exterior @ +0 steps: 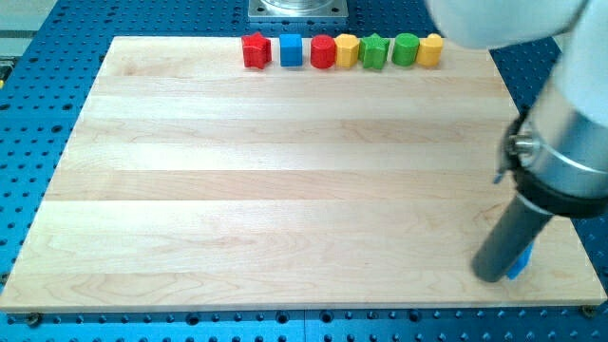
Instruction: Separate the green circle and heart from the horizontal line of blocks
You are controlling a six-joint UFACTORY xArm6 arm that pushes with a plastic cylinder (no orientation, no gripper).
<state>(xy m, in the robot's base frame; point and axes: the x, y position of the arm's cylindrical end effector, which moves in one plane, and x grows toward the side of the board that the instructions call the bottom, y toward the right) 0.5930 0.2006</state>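
Note:
Several blocks stand in a horizontal line at the view's top. From left: a red star (255, 50), a blue cube (290, 49), a red circle (323, 51), a yellow hexagon (347, 49), a green star (374, 50), a green circle (406, 48) and a yellow heart (430, 49). The last five touch or nearly touch. My tip (493, 275) rests on the board at the view's lower right, far below the line. A small blue block (519, 264) peeks out just right of the rod, mostly hidden; its shape cannot be made out.
The wooden board (285, 190) lies on a blue perforated table (38, 57). The arm's large grey and white body (570, 142) fills the view's right side and covers part of the board's right edge. A metal base (299, 8) sits above the line.

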